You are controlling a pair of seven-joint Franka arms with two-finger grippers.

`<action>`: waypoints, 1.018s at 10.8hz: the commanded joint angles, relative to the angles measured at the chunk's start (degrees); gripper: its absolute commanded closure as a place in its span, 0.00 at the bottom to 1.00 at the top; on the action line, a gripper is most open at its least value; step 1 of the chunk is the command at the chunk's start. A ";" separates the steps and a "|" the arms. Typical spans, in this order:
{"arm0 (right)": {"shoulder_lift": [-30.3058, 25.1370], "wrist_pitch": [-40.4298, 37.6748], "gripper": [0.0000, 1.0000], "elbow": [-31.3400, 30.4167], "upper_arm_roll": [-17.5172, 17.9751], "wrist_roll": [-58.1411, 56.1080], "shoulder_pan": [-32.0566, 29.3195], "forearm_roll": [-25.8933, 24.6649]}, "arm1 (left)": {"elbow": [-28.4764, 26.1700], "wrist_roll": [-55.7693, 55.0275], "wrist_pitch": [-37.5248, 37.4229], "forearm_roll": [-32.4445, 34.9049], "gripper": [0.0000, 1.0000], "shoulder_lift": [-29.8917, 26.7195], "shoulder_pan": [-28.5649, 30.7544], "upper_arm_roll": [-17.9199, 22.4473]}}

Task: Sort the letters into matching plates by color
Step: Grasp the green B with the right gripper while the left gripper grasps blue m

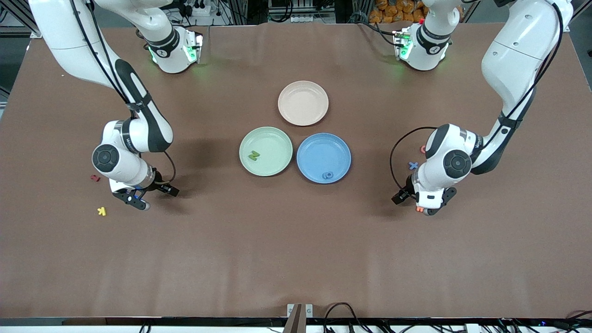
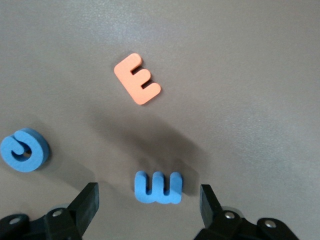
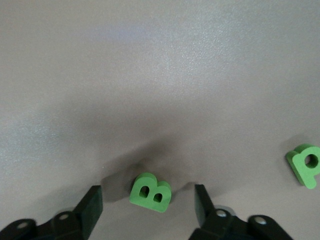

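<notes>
Straddling a letter apiece, both of your tools are sitting low over the worktop with their jaws apart and nothing gripped yet. The left tool (image 2: 147, 200) is bracketing the blue W (image 2: 158, 187) at the left arm's end of the worktop, with a finger standing clear on each side of it and the letter's long axis running across the gap from finger to finger, so you are looking at a closing stroke along its length, not across it. The right tool (image 3: 145, 202) is framing the green B (image 3: 150, 192) at the right arm's end in the same way, also untouched. A blue round letter (image 2: 24, 150) and an orange E (image 2: 137, 79) are lying near the W, and a green P (image 3: 306, 164) near the B. At mid-worktop the green plate (image 1: 266, 151) is holding one green letter (image 1: 253, 155), the blue plate (image 1: 323, 157) is holding one blue letter (image 1: 328, 175), and the beige-pink plate (image 1: 303, 102) is holding nothing. The two colored plates are sitting just beside each other, roughly midway between your arms.
</notes>
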 commanded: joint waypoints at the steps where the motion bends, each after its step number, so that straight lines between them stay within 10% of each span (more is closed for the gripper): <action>1: -1.44 1.17 0.27 -1.92 0.94 -0.37 -1.40 -1.61 | 2.62 0.67 0.32 1.45 0.11 2.40 -0.30 -0.18; 5: -1.08 2.05 0.36 -1.92 0.94 -0.46 -1.84 -2.75 | 2.72 0.93 0.32 1.45 0.34 2.50 -0.30 -0.18; 9: -0.99 2.14 0.45 -1.92 1.02 -0.37 -1.84 -3.46 | 2.80 0.85 -1.60 1.45 1.00 1.88 -0.65 -0.18; 11: -0.91 2.14 0.45 -1.92 1.02 -0.37 -1.75 -3.46 | 3.24 0.67 -3.45 1.45 1.00 1.27 -0.83 -0.36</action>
